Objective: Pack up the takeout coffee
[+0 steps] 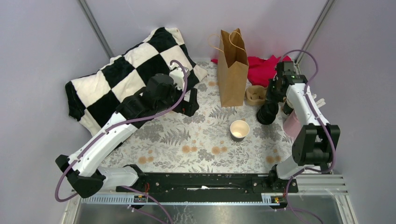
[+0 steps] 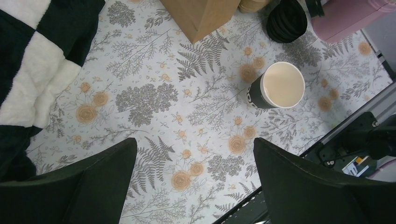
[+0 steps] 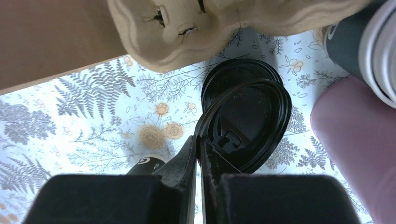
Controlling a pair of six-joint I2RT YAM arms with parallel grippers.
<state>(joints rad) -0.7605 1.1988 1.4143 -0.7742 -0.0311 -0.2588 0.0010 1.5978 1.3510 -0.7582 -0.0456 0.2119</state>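
Note:
A takeout coffee cup (image 1: pixel 239 129), black outside and cream inside (image 2: pixel 275 86), stands open without a lid in the middle of the floral cloth. My right gripper (image 3: pixel 198 140) is shut on the rim of a round black lid (image 3: pixel 252 121), held tilted just above a black stack of lids (image 3: pixel 233 74) (image 1: pixel 267 113). In the top view the right gripper (image 1: pixel 272 100) hangs over that stack, beside the brown paper bag (image 1: pixel 232 70). My left gripper (image 2: pixel 195 144) is open and empty above bare cloth, left of the cup.
A cardboard cup carrier (image 1: pixel 255 94) lies between bag and lid stack. A pink cup (image 1: pixel 293 122) stands by the right arm, with dark white-rimmed cups (image 3: pixel 359 42) beside it. A checkered blanket (image 1: pixel 121 74) fills the back left; red cloth (image 1: pixel 261 67) lies behind the bag.

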